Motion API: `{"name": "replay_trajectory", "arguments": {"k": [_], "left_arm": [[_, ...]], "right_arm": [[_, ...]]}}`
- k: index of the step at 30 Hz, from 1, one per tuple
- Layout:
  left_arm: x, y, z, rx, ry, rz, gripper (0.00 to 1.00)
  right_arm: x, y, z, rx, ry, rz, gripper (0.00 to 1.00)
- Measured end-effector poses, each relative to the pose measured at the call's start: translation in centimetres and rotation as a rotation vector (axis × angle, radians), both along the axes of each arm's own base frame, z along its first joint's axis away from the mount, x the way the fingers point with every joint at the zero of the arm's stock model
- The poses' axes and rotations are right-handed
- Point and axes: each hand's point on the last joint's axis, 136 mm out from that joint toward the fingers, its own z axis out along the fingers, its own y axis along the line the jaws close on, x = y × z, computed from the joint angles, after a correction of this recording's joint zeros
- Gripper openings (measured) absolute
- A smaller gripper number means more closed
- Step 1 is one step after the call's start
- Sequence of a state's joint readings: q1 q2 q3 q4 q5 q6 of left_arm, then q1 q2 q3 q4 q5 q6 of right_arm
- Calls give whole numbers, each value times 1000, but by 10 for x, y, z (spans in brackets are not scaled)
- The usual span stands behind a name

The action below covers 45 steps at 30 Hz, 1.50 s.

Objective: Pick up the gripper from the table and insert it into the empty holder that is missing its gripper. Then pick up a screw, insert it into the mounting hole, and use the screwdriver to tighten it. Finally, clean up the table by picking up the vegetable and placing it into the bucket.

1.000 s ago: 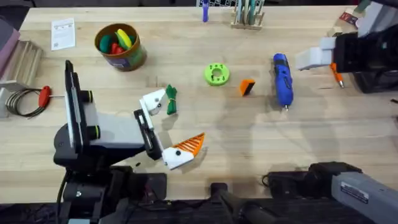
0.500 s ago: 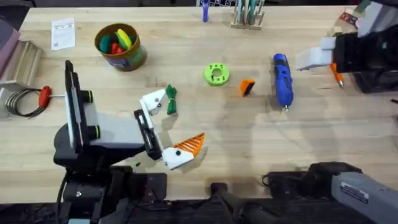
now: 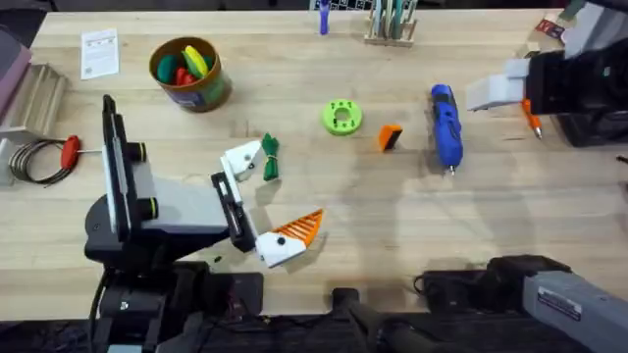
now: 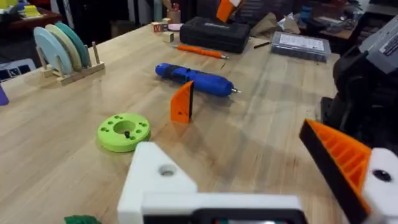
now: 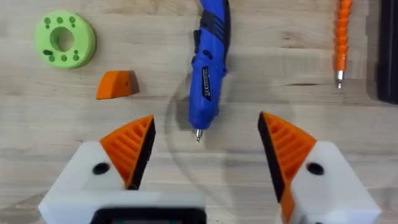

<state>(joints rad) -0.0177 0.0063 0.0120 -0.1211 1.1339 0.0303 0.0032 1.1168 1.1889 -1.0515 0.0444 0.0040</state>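
Note:
The small orange gripper [image 3: 391, 137] [image 4: 181, 102] [image 5: 116, 84] lies mid-table, between a lime-green disc [image 3: 341, 117] and the blue screwdriver [image 3: 446, 126] [image 5: 208, 62]. A small dark screw-like piece [image 4: 127, 133] sits in the disc. The dark green vegetable [image 3: 270, 159] lies by my left gripper [image 3: 275, 191] [image 4: 239, 149], which is open. One of its fingers is a bare white holder [image 4: 152, 180] with a hole; the other carries an orange pad. My right gripper [image 5: 206, 124] hangs open above the screwdriver's tip. The bucket [image 3: 188, 71] stands at the far left.
A thin orange tool [image 3: 531, 118] [image 5: 342, 37] lies right of the screwdriver beside a black case [image 4: 217, 32]. A red-handled tool [image 3: 69, 149] and coiled wire rest at the left edge. A paper card [image 3: 99, 51] and a wooden rack [image 3: 391, 25] stand at the back.

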Motion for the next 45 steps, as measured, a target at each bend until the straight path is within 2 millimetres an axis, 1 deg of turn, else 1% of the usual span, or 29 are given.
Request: {"name": "replay_trajectory", "arguments": {"k": [4,6,10,16,20,24,27,30,35,39,42,45], "left_arm": [[0,0,0,0,0,0,986],[0,0,0,0,0,0,985],[0,0,0,0,0,0,986],[0,0,0,0,0,0,986],[0,0,0,0,0,0,986],[0,0,0,0,0,0,985],[0,0,0,0,0,0,986],[0,0,0,0,0,0,986],[0,0,0,0,0,0,986],[0,0,0,0,0,0,986],[0,0,0,0,0,0,986],[0,0,0,0,0,0,986]], "right_arm": [[0,7,0,29,2,22,991],[-2,15,0,36,13,47,991],[-2,41,-1,48,71,124,991],[13,83,-6,53,182,217,991],[24,110,-18,41,237,278,991],[23,126,-37,28,302,319,991],[24,131,-49,23,343,326,991],[25,132,-60,19,381,312,990],[28,132,-74,18,423,277,990],[33,132,-81,29,433,214,991],[37,128,-89,17,439,141,991],[39,126,-98,11,431,103,991]]}}
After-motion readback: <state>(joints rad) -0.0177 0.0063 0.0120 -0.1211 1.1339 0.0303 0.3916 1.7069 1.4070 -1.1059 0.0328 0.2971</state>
